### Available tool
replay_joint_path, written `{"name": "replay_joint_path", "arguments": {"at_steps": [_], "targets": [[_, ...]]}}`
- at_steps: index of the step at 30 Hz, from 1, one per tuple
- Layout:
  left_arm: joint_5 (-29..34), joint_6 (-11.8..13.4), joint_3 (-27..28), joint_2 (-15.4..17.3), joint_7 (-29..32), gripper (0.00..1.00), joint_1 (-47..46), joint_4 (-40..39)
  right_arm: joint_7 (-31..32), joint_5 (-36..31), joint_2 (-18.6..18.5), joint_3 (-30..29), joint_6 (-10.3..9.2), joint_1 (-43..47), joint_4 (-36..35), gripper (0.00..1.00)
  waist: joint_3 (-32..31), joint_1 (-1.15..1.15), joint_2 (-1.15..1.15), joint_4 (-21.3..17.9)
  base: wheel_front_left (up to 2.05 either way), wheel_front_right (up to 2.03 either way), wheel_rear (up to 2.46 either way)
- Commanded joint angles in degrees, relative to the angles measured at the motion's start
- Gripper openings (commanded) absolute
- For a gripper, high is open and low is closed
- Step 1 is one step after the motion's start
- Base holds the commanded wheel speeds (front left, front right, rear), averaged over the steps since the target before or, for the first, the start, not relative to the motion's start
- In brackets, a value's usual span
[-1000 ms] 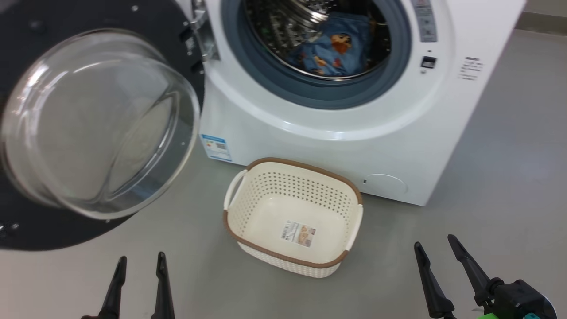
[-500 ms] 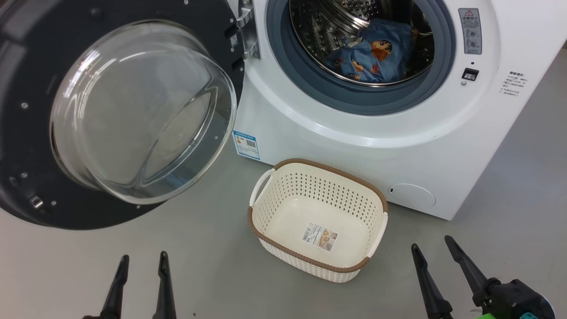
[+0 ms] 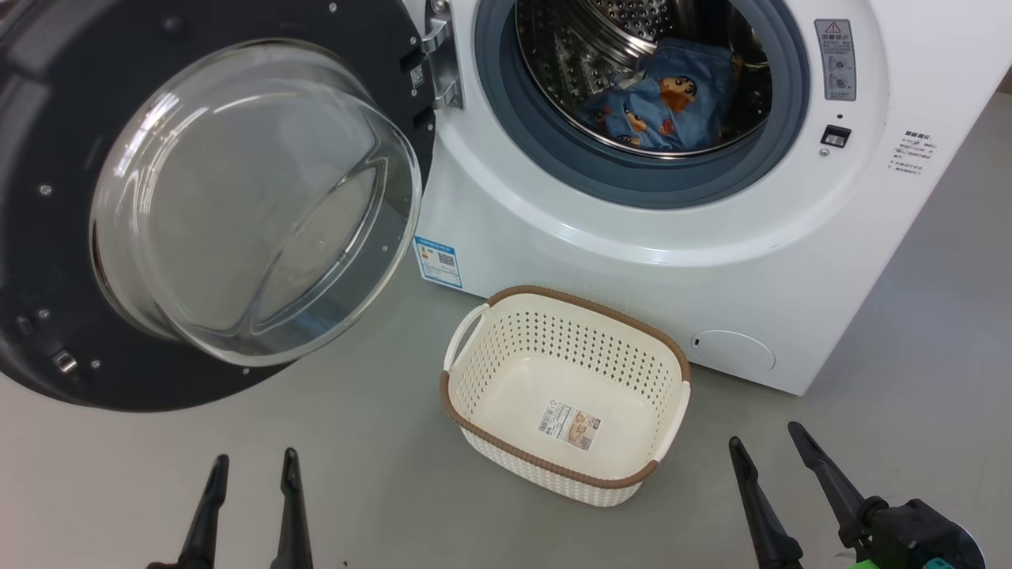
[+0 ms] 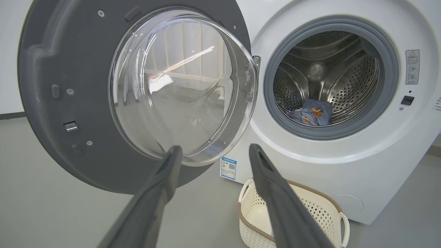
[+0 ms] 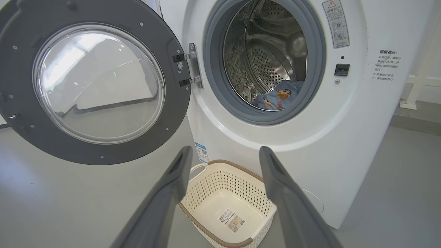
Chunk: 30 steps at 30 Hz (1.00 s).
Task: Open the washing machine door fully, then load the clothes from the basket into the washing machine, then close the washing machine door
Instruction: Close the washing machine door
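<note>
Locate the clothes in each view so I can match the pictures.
Head view: clothes at top, right of centre, in the drum.
Left wrist view: clothes right of centre, on the drum's floor.
Right wrist view: clothes just right of centre, low in the drum.
Shared landmark: blue label.

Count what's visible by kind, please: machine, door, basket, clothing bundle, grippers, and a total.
White front-loading washing machine: 1
Black-rimmed round glass door: 1
Cream perforated plastic basket: 1
Light blue cartoon-print clothes bundle: 1
Dark two-finger grippers: 2 (left gripper, right gripper)
Total: 6
</note>
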Motion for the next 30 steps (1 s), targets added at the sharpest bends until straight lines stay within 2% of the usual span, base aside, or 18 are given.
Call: {"name": "replay_joint_path", "arguments": {"at_steps": [1,2,4,14,23,27,30], "targets": [[0.5,-0.4,2.3,0.3,-0.5,1.00,-1.8,-0.8,-0.2,-0.4,-0.3,1.2,0.35,-1.7,-1.4,1.00,0.0,0.00,0.00,0.1,0.00,0.00,0.00],[0.6,-0.5,2.3,0.2,-0.5,1.00,-1.8,-0.8,-0.2,-0.5,-0.3,1.2,0.35,-1.7,-1.5,1.00,0.0,0.00,0.00,0.1,0.00,0.00,0.00],[0.6,-0.6,2.5,0.0,-0.5,0.00,-1.7,-0.7,-0.2,-0.6,-0.3,1.2,0.35,-1.7,-1.5,1.00,0.0,0.00,0.00,0.1,0.00,0.00,0.00],[0.8,-1.7,3.1,-0.7,-0.5,0.00,-1.6,-0.7,-0.1,-0.5,-0.2,1.3,0.35,-1.7,-1.6,1.00,0.2,0.00,0.00,0.1,0.00,0.00,0.00],[-0.9,-5.1,4.3,-1.6,-0.5,0.00,-1.7,-1.5,0.0,-0.6,-0.2,1.1,0.35,-1.7,-1.6,1.00,0.3,0.00,0.00,0.3,0.00,0.00,0.00],[-5.7,-8.6,7.0,-3.9,-0.5,0.00,-1.8,-4.1,0.0,-0.5,-0.2,1.1,0.35,-1.7,-1.7,1.00,0.2,0.00,0.00,0.3,0.00,0.00,0.00],[-12.1,-12.6,10.4,-5.9,-0.5,0.00,-2.1,-7.0,0.0,-0.5,-0.2,1.0,0.35,-1.6,-1.7,1.00,0.2,0.00,0.00,0.4,0.00,0.00,0.00]]}}
